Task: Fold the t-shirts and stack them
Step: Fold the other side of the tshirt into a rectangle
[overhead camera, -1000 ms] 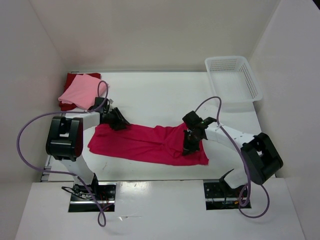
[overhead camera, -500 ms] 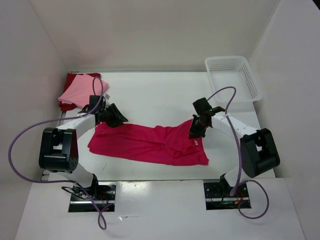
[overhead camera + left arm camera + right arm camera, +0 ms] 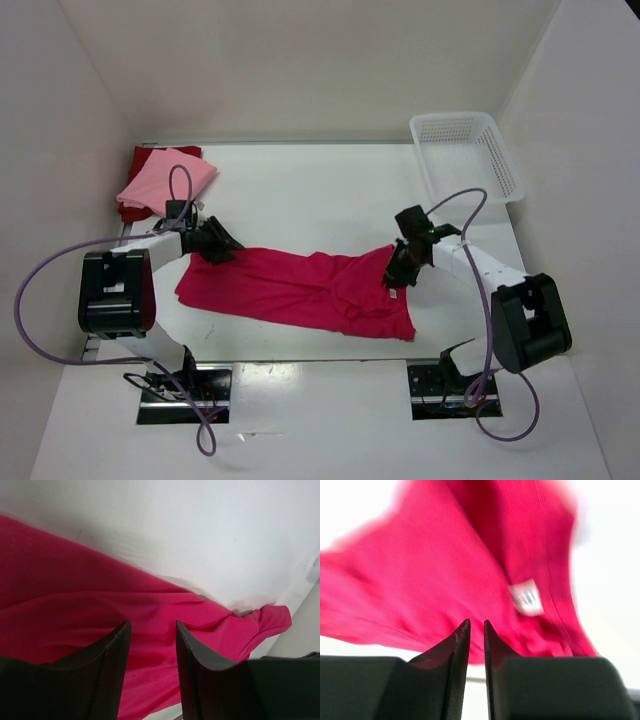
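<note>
White counter (image 3: 320, 190) between pale walls, seen from above. Across its near middle, crimson shirt (image 3: 300, 290) lying flat and rumpled, long axis left to right, right end angled a little nearer the arm bases. White label (image 3: 527, 597) near that right end. At far left corner, pink shirt (image 3: 165, 182) folded on top of dark red shirt (image 3: 150, 155), well apart from the crimson one. At far right corner, white basket (image 3: 424, 160).

Left gripper (image 3: 222, 247) at the crimson shirt's far left corner, fingers spread apart, nothing between them, cloth beneath. Right gripper (image 3: 395, 275) at the shirt's far right edge, fingers nearly together with only a thin slit between; whether any cloth is pinched there, impossible to tell, wrist view blurred.
</note>
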Robot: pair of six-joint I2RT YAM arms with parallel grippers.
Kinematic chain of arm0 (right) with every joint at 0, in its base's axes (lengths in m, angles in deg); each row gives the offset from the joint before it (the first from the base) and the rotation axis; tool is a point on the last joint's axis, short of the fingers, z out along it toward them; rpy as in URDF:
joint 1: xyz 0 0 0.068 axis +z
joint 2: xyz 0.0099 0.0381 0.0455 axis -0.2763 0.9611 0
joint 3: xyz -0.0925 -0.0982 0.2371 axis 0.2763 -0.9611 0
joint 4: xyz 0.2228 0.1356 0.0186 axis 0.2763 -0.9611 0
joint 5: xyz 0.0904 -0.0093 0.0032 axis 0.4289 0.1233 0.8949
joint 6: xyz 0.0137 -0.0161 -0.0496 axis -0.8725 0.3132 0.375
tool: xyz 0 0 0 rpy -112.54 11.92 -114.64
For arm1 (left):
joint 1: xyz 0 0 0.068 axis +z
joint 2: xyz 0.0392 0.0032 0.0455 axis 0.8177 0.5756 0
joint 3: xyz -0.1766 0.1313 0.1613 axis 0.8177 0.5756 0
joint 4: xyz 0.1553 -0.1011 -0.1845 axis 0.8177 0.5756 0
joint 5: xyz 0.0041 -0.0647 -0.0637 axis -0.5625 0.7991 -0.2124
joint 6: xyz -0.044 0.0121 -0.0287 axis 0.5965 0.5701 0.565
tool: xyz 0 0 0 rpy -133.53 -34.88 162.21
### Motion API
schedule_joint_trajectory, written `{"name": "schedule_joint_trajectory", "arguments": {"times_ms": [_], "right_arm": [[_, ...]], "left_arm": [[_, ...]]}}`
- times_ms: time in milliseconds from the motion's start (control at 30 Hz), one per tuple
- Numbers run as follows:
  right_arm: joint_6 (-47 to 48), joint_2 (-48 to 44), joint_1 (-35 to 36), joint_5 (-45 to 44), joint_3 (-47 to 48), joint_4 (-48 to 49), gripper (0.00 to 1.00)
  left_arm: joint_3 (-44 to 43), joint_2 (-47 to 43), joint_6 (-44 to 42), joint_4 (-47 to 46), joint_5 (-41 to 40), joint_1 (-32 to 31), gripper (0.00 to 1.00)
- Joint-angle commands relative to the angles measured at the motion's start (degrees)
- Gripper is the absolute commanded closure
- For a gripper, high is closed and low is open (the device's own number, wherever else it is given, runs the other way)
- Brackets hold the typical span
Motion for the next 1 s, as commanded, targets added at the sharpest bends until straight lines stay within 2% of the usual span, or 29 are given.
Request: {"name": "schedule_joint_trajectory", "arguments": {"times_ms": [0,100,167,233,300,367,400,500,567,700,800,867,900,933,967], "right_arm": [[3.8,2.8,-4.4,-1.4,8.4,6.7,0.77],[6.5,10.1,-6.0,-6.4,13.1,8.2,0.66],[8.0,11.8,-6.6,-8.1,13.8,10.3,0.56],[8.0,13.3,-7.3,-8.9,13.8,11.8,0.52],[8.6,14.6,-7.3,-8.9,13.8,13.0,0.52],[9.1,16.8,-7.3,-8.9,14.4,13.0,0.62],[9.1,16.9,-7.3,-8.9,14.4,13.0,0.71],[9.6,17.6,-8.4,-9.4,14.9,14.3,0.91],[10.2,19.4,-9.8,-10.1,15.7,14.3,0.98],[11.3,21.4,-11.9,-11.7,18.4,13.7,1.00],[11.8,21.9,-12.4,-12.3,20.4,14.9,1.00],[11.8,22.5,-12.4,-9.8,22.2,15.5,0.88],[11.8,22.5,-12.4,-8.7,22.9,15.5,0.79],[11.8,22.5,-12.4,-6.8,23.6,15.5,0.63],[11.8,22.5,-12.4,-6.1,25.0,14.6,0.57]], "left_arm": [[0.5,-0.9,0.5,-2.3,1.6,0.8,0.51],[0.5,0.3,0.5,-2.3,1.6,0.8,0.51],[0.5,1.5,0.5,-2.3,1.6,1.4,0.50],[0.5,3.8,1.6,-3.2,2.1,3.6,0.50],[1.0,6.0,2.2,-3.7,2.6,4.9,0.50],[1.0,7.2,2.7,-4.3,2.7,7.9,0.50],[1.6,7.8,2.7,-4.9,3.3,8.8,0.50],[1.6,8.3,2.7,-4.9,3.3,11.7,0.50],[1.6,8.8,3.3,-4.9,3.3,12.4,0.50],[1.6,8.1,3.3,-3.6,1.3,15.3,0.50],[3.0,3.8,5.5,-5.4,1.5,16.1,0.50],[3.8,2.5,7.5,-6.5,3.1,16.1,0.50],[3.8,1.1,7.5,-6.5,3.1,16.1,0.50],[3.3,0.5,8.0,-6.5,4.0,16.1,0.50],[2.7,-0.2,8.0,-5.8,4.0,16.1,0.50]]}}
